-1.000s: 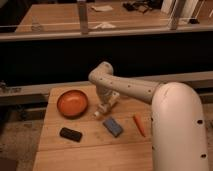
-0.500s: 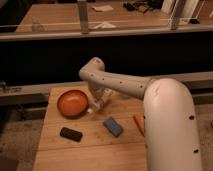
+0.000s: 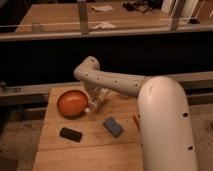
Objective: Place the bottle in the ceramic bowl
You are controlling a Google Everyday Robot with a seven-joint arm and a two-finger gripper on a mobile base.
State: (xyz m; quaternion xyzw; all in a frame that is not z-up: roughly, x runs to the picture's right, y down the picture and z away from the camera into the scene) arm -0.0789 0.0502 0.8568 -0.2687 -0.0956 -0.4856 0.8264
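1. Since the gripper (image 3: 94,103) hangs just beside the right rim of the ceramic bowl (image 3: 72,103) and not over its middle, a release from here could land the bottle (image 3: 90,108) on the rim. From there it may tip outward onto the desk (image 3: 90,150).
2. Whether the gripper has a firm hold on the bottle, I cannot tell. The pale slim shape at its tip, which I take for the bottle, sits at the bowl's right rim, toward the desk's back-left corner. A loose hold would let it slip before it clears the rim.
3. A slim bottle laid into a shallow, glossy bowl is likely to roll or slide, and it may end propped against the rim.
4. The wrist stands close to the bowl, so a low sideways move could push the bowl toward the desk's left edge.
5. The ceramic bowl is the only container on the desk, and its orange inside shows nothing in it; the bottle is not yet inside.
6. A blue block (image 3: 113,126) lies near the desk's middle and a dark flat object (image 3: 71,134) toward the front-left corner. Both lie apart from the bowl.
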